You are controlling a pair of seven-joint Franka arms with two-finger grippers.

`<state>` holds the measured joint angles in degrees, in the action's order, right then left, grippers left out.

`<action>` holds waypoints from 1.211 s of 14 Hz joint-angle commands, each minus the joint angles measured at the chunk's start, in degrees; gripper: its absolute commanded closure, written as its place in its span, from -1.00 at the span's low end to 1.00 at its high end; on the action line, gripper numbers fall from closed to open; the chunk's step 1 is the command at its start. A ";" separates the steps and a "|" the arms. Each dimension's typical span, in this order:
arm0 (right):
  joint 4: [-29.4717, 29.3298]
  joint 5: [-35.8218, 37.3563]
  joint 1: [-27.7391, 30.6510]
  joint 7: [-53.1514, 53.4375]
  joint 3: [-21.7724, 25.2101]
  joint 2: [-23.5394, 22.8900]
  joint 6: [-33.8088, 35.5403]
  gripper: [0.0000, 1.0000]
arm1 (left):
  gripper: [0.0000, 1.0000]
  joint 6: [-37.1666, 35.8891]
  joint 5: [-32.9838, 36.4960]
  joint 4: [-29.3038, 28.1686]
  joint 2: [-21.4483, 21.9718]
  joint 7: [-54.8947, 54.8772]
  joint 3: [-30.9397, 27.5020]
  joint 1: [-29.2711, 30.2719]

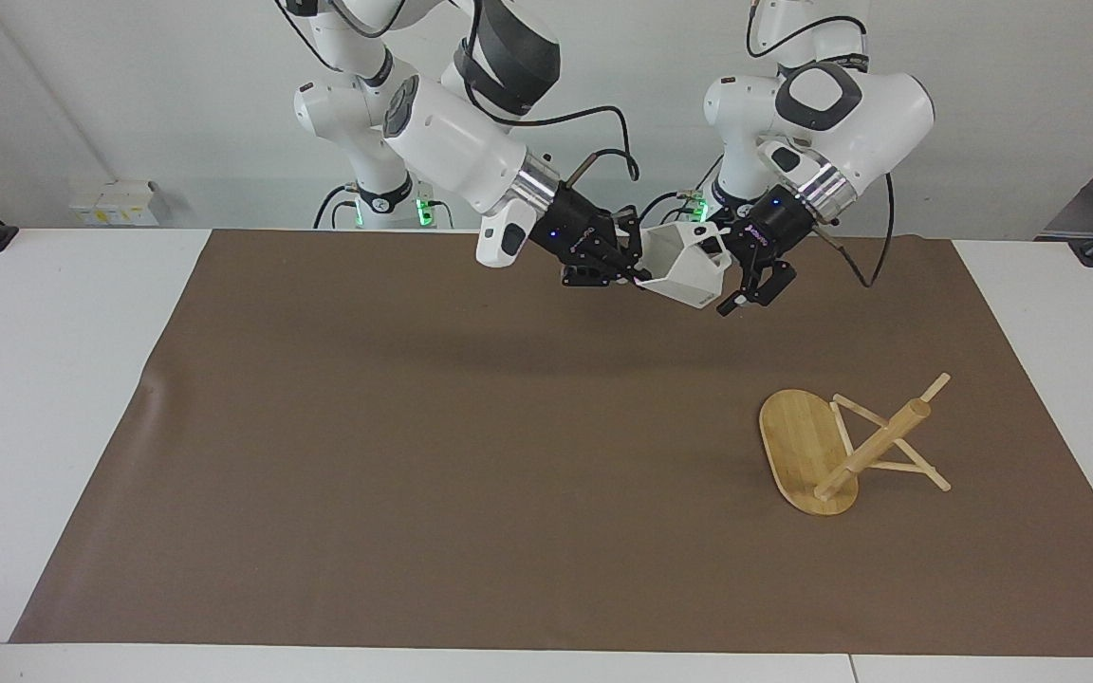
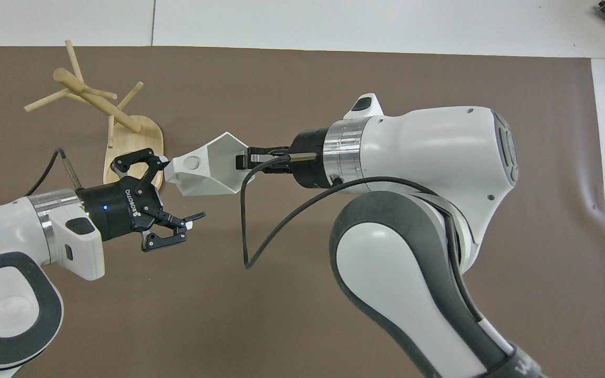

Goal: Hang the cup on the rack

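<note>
One cup [image 1: 687,268], one rack [image 1: 845,446], two grippers and one brown mat [image 1: 414,455] are in view. The cup is matte white with flat angled sides that narrow to its base and a blocky handle pierced by a round hole. It is held on its side in the air over the mat, with the right gripper [image 1: 624,268] pinched shut on its rim. The left gripper [image 2: 176,190], its body printed "ROBOTIQ", has its fingers spread wide by the handle. The bamboo rack stands upright at the left arm's end of the mat.
</note>
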<state>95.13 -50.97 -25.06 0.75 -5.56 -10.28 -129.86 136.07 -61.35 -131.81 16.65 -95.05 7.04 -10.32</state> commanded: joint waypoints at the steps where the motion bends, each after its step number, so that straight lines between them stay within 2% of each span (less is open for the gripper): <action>1: -1.27 -2.46 0.71 1.71 -0.42 -0.44 1.10 1.00 | -1.00 1.92 -2.20 -1.35 0.76 -0.92 -0.44 -1.37; 17: -1.18 -3.09 1.06 1.80 -0.33 -0.44 2.15 1.00 | -1.00 -0.10 -4.13 -0.91 0.76 -0.22 -0.53 -0.93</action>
<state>95.06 -53.13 -24.83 1.31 -5.54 -10.34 -129.22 136.14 -63.84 -132.05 16.63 -94.96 7.01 -10.85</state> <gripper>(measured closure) 0.965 0.000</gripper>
